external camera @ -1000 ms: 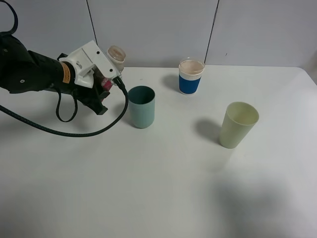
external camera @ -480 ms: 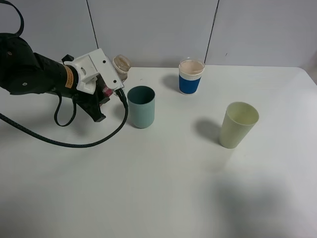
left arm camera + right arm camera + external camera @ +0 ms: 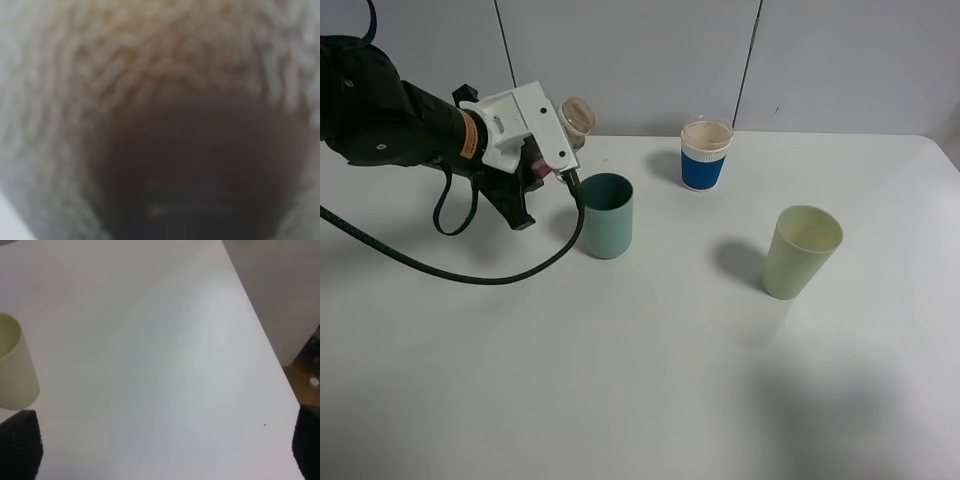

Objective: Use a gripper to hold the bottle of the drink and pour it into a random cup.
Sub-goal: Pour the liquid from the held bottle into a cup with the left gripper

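**A:** From up high, the white boxy left gripper (image 3: 545, 145) is clamping the small clear plastic bottle (image 3: 575, 115). It's holding it tilted in the air, capless mouth leaning towards the plain teal-green tumbler (image 3: 607, 215).

**B:** The mouth is looking short of the rim to me. If it's tipping further from there, I'd guess the pour is landing on the white table (image 3: 650, 380). And the black cable (image 3: 470, 275) is looping just beside the tumbler's wall, so a swing of the arm could be nudging it over.

**A:** The blue-banded white cup (image 3: 705, 155) and the pale yellow-green cup (image 3: 802, 250) are standing well apart from all that.

**B:** The left wrist camera is giving only a blur: something dark, perhaps the brown drink (image 3: 200, 170), ringed by pale texture. I can't tell what it is, and no rim is showing.

**A:** The right wrist camera is showing what the others aren't: the right gripper (image 3: 162, 447), its dark fingertips (image 3: 17, 440) standing wide apart with nothing between them, idling near the yellow-green cup by the table's far edge.
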`<state>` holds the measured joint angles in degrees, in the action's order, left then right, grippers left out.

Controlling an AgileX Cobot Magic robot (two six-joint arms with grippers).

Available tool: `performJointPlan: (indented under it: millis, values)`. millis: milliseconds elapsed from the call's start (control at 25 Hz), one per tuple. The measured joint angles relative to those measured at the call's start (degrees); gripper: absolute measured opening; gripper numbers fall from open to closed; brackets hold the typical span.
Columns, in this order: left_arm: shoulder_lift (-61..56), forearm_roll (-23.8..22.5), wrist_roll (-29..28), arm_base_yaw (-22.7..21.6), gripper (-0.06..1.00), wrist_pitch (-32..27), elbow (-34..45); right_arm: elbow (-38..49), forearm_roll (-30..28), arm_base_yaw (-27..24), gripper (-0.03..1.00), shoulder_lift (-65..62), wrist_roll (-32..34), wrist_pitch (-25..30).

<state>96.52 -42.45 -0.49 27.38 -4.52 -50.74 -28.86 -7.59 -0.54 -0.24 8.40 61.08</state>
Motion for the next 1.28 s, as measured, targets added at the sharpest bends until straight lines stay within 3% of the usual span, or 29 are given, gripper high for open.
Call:
performJointPlan:
  millis: [1280]
  values:
    - [3.4, -7.5, 1.11, 1.32, 0.32, -2.85, 0.0, 0.0, 0.0, 0.0, 1.0, 0.0, 0.0, 0.0]
